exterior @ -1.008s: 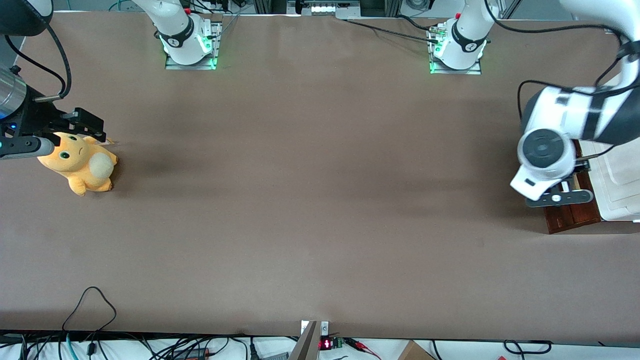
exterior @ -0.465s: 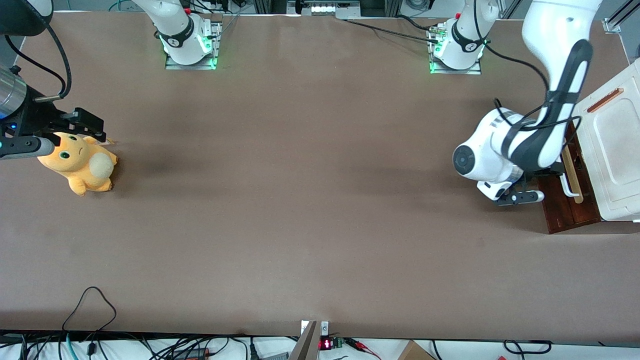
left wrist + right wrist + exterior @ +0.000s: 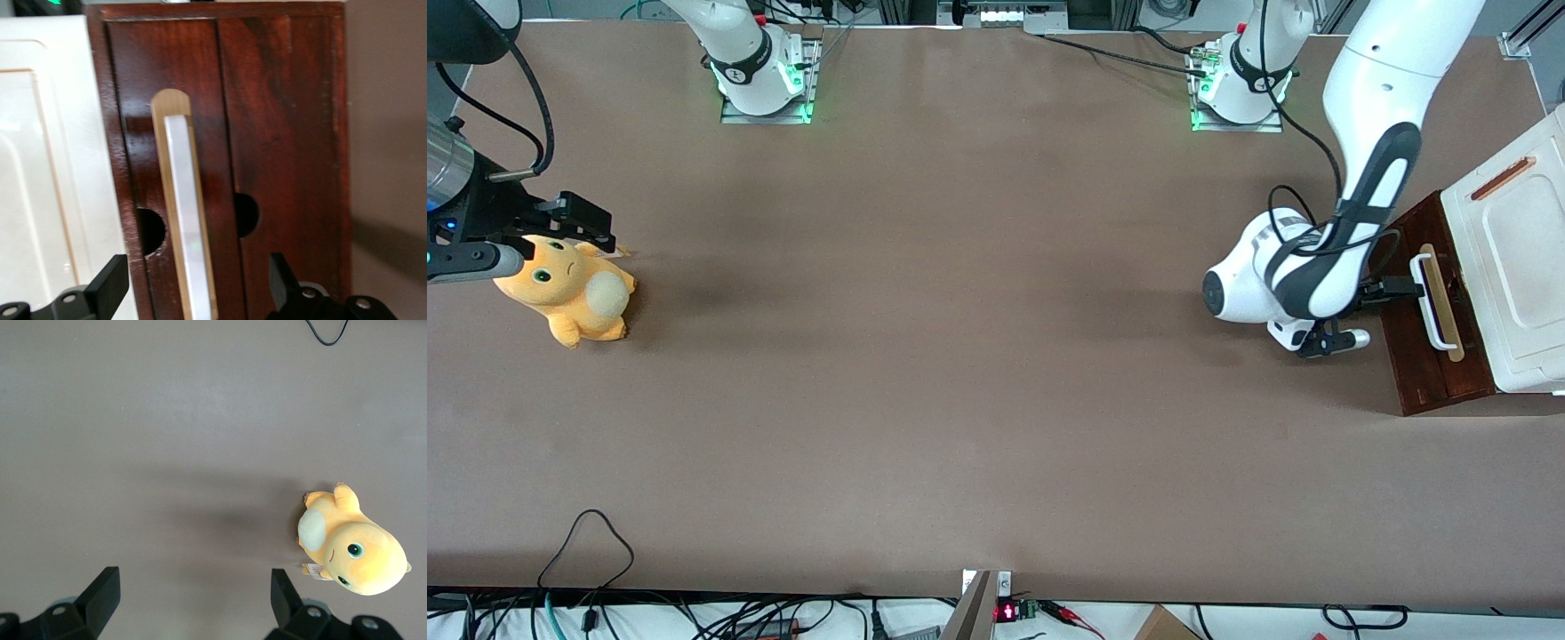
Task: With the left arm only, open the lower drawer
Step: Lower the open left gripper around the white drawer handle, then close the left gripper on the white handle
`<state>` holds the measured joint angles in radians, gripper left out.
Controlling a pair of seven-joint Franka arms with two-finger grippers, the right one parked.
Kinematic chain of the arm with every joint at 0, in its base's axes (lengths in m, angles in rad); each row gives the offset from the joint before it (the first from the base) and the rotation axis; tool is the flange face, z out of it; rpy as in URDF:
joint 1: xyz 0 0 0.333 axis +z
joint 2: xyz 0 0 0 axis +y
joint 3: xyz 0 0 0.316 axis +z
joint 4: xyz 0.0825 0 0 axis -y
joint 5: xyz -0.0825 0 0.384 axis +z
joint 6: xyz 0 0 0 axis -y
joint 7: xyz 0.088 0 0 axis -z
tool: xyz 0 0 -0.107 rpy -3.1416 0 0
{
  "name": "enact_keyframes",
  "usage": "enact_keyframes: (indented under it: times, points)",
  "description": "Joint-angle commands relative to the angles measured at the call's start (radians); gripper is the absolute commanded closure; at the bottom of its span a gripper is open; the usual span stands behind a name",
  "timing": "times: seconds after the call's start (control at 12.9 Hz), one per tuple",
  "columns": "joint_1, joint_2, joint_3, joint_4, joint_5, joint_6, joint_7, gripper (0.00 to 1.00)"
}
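The lower drawer's dark reddish-brown front (image 3: pixel 1432 373) faces the parked arm's end of the table, with a white loop handle (image 3: pixel 1430 302) on a pale wood strip. No pale inside shows. The left arm (image 3: pixel 1360 178) reaches down in front of it. Its gripper (image 3: pixel 1399 288) is open and level with the handle, close to it. In the left wrist view the handle (image 3: pixel 187 227) runs between the two black fingers (image 3: pixel 110 288), which stand wide apart on either side and grip nothing. The gripper (image 3: pixel 197 293) holds nothing.
The cabinet's white top (image 3: pixel 1512 258) with an orange-brown slot lies at the working arm's end of the table and shows in the left wrist view (image 3: pixel 40 167). An orange plush toy (image 3: pixel 569 293) lies toward the parked arm's end. Cables (image 3: pixel 587 542) run along the near edge.
The left arm has swung off the cabinet top and come down in front of the drawer front. The gripper now faces the handle, and the white top and handle are uncovered.
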<state>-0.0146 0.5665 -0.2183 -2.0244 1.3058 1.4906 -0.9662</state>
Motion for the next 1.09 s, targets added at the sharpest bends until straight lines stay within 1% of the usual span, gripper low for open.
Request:
enact_keyframes:
  times: [0.0, 0.31, 0.54, 0.78, 1.01]
  points:
    - [0.024, -0.005, -0.004, -0.019, 0.076, -0.026, -0.023, 0.08]
    - [0.045, -0.005, -0.004, -0.031, 0.082, -0.027, -0.031, 0.23]
    - [0.059, 0.001, -0.003, -0.036, 0.089, -0.027, -0.039, 0.3]
    - [0.071, 0.004, 0.0, -0.036, 0.099, -0.027, -0.042, 0.41]
    - [0.074, 0.01, 0.005, -0.053, 0.16, -0.029, -0.051, 0.41]
